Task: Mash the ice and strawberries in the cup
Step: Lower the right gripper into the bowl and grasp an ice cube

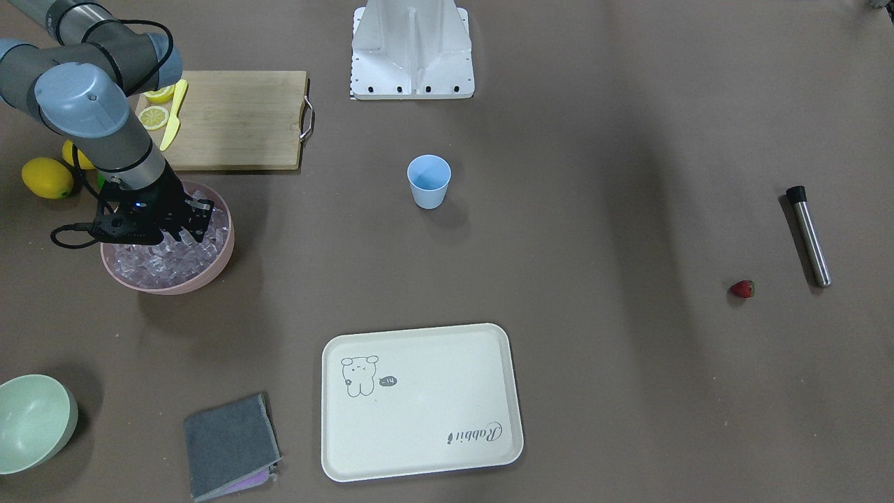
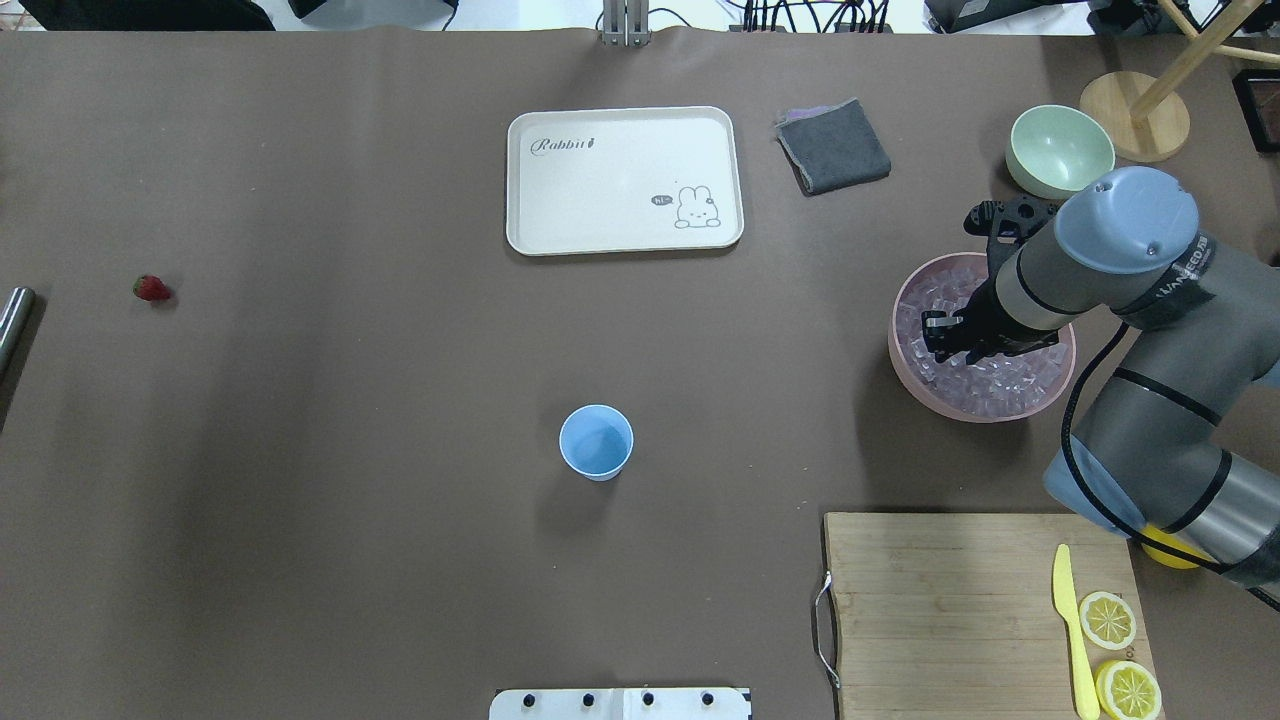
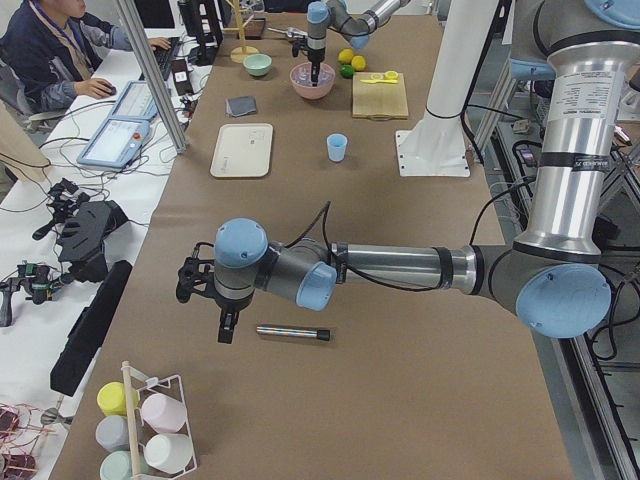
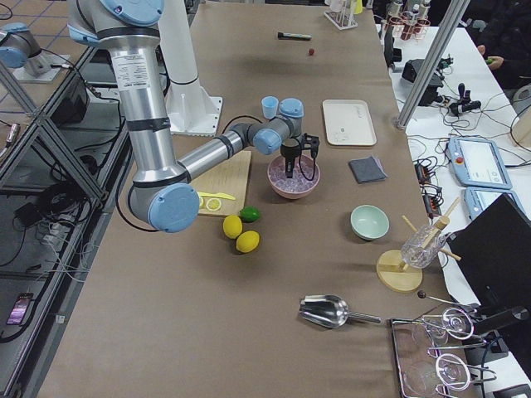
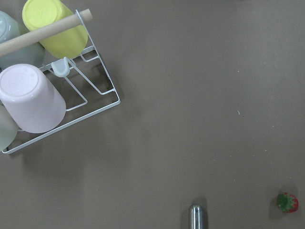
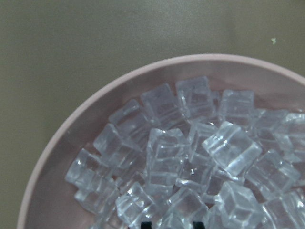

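The tray (image 2: 620,180) bears "Rabbit" in script at one corner (a tiny speech bubble (image 2: 661,200) beside its cartoon bunny (image 2: 697,208) seems to read "Hi"); lettering on the right arm (image 2: 1180,270) is illegible.

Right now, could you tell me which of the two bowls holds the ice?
The pink bowl, with the right gripper down in it; the pale green bowl is empty.
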Robot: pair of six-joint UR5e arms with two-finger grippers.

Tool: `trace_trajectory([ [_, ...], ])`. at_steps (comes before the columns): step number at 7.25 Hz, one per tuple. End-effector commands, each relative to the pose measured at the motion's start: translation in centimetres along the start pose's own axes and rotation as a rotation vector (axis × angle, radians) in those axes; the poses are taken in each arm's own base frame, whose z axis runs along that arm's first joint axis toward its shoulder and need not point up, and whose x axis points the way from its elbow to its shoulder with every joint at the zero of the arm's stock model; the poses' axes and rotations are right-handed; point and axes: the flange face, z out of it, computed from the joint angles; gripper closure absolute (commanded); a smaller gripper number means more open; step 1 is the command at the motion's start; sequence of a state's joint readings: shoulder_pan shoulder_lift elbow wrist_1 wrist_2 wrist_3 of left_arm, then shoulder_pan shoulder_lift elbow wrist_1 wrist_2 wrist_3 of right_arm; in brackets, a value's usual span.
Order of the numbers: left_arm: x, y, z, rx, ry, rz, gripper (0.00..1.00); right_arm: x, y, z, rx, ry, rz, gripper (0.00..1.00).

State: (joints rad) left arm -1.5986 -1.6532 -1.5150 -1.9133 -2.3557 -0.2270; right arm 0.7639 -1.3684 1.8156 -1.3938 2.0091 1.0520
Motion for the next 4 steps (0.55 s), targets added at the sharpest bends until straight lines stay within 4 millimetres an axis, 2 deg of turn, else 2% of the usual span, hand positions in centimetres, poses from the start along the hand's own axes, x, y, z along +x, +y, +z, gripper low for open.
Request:
trace_trajectory([
  [1,-0.1,0.1,0.0,-0.001,-0.001,-0.001,0.02,-0.1,-1.1,-2.0,0.006,-0.029,0.009,0.71],
  [3,-0.5,0.7,0.2,-0.005,-0.003,-0.007,0.02,1.1,-2.9,-5.5,-0.042,-0.115,0.049,0.72],
  [4,-0.5,0.7,0.3,-0.007,-0.003,-0.006,0.02,-0.9,-3.6,-6.8,-0.030,-0.139,0.037,0.72],
])
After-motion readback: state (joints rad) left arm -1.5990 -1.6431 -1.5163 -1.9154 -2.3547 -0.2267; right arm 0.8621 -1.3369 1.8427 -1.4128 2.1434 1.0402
